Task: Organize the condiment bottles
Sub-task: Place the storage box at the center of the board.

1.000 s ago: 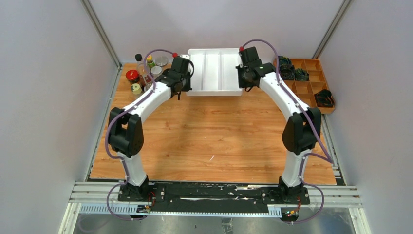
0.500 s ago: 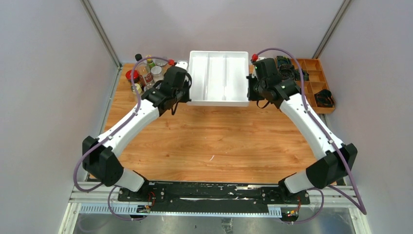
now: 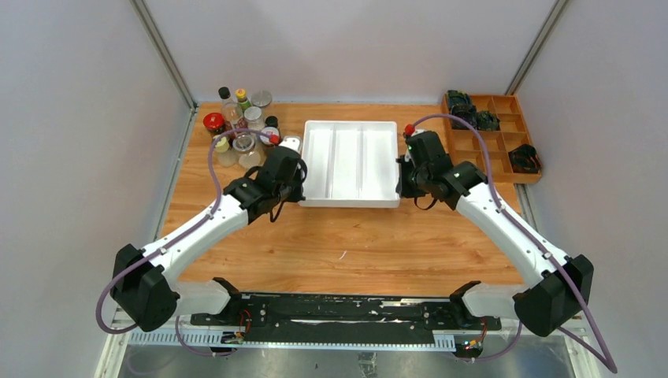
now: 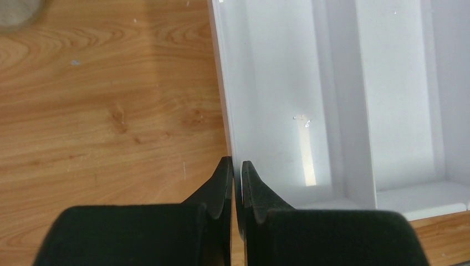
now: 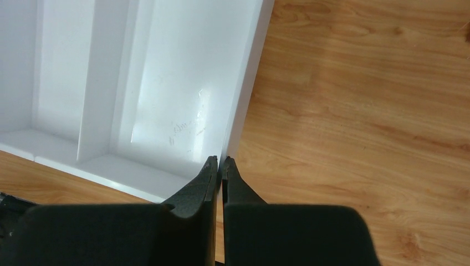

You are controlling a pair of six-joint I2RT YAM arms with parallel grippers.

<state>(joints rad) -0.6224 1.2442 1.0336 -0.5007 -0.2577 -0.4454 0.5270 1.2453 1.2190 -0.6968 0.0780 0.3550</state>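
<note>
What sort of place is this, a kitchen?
Likely a robot test cell, not a kitchen: two arms bolted to a rail at the table's edge, bare grey walls boxing it in, and bottles and a tray set out as props.

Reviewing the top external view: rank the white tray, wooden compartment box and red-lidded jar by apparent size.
1. white tray, largest
2. wooden compartment box, slightly smaller
3. red-lidded jar, by far the smallest

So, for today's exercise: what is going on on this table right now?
Two robot arms hold an empty white tray between them: the left gripper is pinched shut on its left wall, the right gripper on its right wall. The bottles stand clustered in the far left corner, none in the tray yet.
</note>
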